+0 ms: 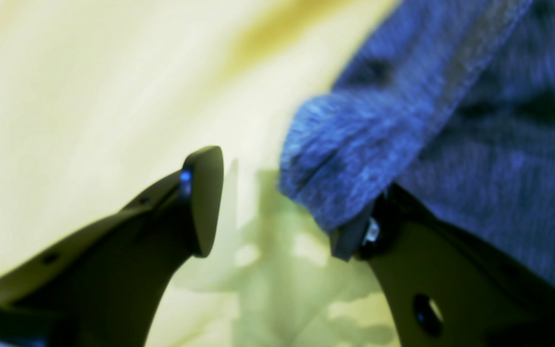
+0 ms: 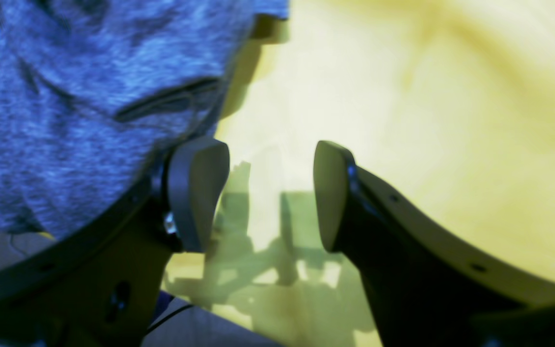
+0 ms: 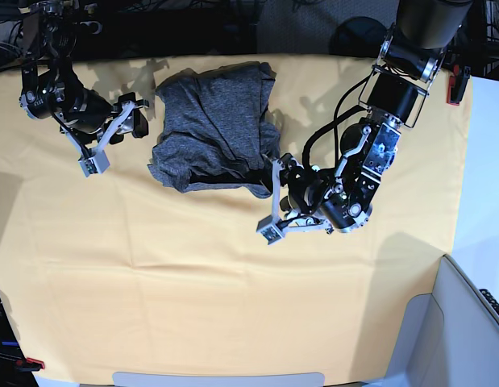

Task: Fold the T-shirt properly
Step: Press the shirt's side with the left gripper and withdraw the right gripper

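The bench is covered by a big yellow cloth [image 3: 193, 282]. On the cloth, up toward 12 o'clock in the base view, lies the grey T-shirt [image 3: 213, 121]. It is bunched into a lumpy pile with folds and wrinkles, not flat.

The left arm [image 3: 370, 153] reaches in from 2 o'clock. Its left fingers [image 3: 274, 198] sit at the shirt's 5 o'clock corner. They are part open. In the left wrist view one finger [image 1: 350, 238] touches the edge of the shirt, and the other stands apart over bare cloth.

The right arm [image 3: 60, 97] is at 10 o'clock. Its right fingers [image 3: 112, 145] are just beside the shirt's 9 o'clock edge. They are open with a clear gap and hold nothing.
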`<move>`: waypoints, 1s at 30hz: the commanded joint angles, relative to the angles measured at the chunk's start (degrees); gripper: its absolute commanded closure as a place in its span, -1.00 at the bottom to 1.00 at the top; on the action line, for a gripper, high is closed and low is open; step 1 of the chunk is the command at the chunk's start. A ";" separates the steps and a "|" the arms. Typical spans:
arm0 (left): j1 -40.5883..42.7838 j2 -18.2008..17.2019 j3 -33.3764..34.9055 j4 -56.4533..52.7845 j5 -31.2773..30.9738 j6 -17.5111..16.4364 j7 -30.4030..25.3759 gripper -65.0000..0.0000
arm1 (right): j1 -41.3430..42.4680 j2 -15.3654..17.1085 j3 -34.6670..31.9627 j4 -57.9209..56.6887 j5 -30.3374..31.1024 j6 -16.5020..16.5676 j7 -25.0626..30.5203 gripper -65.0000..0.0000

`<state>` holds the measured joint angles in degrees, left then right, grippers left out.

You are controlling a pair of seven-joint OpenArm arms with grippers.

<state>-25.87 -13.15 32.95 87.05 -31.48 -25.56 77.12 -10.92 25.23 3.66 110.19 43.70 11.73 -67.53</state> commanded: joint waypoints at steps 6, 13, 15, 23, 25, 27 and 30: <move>-1.43 0.00 -2.05 1.35 -0.30 -8.68 1.95 -0.03 | 0.41 0.83 0.87 0.97 0.74 0.19 0.67 0.01; -1.96 0.00 -2.31 1.09 -0.38 -8.77 2.22 -0.03 | 0.41 0.83 0.87 0.97 0.74 0.19 0.67 0.01; -2.31 0.27 -2.31 0.91 -0.38 -8.86 2.83 -0.03 | 0.41 0.83 0.78 0.97 0.74 0.19 0.67 0.01; -7.76 0.00 9.47 1.09 -0.47 -8.94 2.88 -0.03 | 0.24 1.80 0.34 0.97 0.74 0.27 0.67 0.01; -9.25 -0.26 14.04 1.00 -0.30 -8.94 2.88 -0.02 | 0.24 1.97 0.34 0.97 0.74 0.27 0.67 0.01; -10.04 -1.84 18.08 1.00 -0.21 -8.94 2.88 0.02 | 0.32 2.06 0.34 0.97 0.74 0.27 0.67 0.01; -11.89 -3.42 26.17 1.26 -0.12 -8.94 0.72 0.07 | 0.24 2.06 0.34 0.97 0.82 0.27 0.67 0.01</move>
<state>-36.01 -16.82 59.70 87.39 -31.59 -34.57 78.06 -10.96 26.46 3.62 110.19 43.86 11.75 -67.51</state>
